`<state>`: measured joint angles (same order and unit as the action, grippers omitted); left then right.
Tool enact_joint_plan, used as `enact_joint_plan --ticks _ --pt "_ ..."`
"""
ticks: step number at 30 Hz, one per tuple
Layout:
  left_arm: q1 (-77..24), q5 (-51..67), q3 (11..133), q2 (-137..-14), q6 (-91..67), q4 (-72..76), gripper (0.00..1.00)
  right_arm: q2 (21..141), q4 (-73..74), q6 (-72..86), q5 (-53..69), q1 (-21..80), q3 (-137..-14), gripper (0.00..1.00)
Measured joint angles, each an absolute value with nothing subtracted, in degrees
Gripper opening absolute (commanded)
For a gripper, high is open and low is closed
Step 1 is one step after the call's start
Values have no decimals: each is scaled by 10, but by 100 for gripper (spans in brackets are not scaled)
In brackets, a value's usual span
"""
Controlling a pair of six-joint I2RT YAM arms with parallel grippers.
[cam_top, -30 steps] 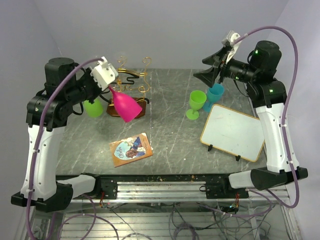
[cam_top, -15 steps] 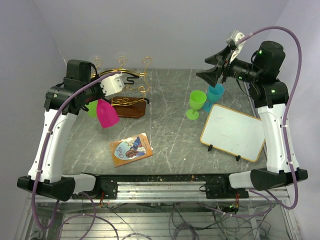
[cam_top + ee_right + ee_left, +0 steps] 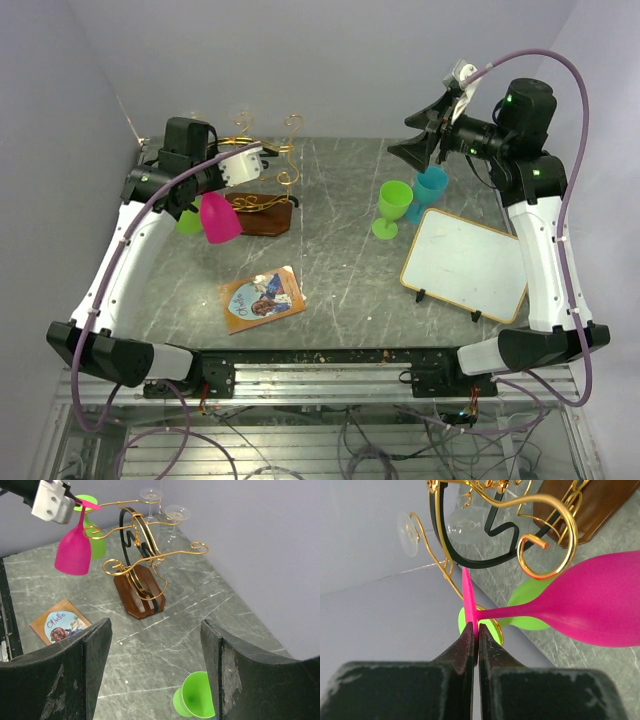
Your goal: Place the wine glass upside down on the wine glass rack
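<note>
The pink wine glass point(image 3: 219, 219) hangs bowl down, its foot pinched edge-on in my left gripper point(image 3: 203, 193). In the left wrist view the gripper point(image 3: 475, 635) is shut on the thin pink foot point(image 3: 466, 592), and the bowl point(image 3: 600, 610) lies just beside a gold scroll tip point(image 3: 538, 542). The wine glass rack point(image 3: 263, 219), gold wire on a brown wooden base point(image 3: 142, 592), stands at the back left, right of the glass point(image 3: 74, 552). My right gripper point(image 3: 402, 140) is open and empty, high at the back right point(image 3: 155, 645).
A green glass point(image 3: 96, 540) hangs upside down on the rack behind the pink one, and two clear glasses point(image 3: 177, 514) hang on its far side. A green goblet point(image 3: 392, 208) and a teal one point(image 3: 432, 188) stand beside a whiteboard point(image 3: 467, 265). A picture card point(image 3: 263, 297) lies near the front.
My left arm has lowered the pink glass, next to the rack's left arms, and the glass has turned from slanted to bowl down. The right arm has barely moved.
</note>
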<state>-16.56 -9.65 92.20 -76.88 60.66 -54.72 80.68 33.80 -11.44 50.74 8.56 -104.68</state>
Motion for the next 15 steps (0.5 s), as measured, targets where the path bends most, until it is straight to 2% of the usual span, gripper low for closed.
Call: enact_joint_plan --ticks 15 --pt "-194 -166 864 -782 610 -424 7 812 339 -124 508 85 -1047 74"
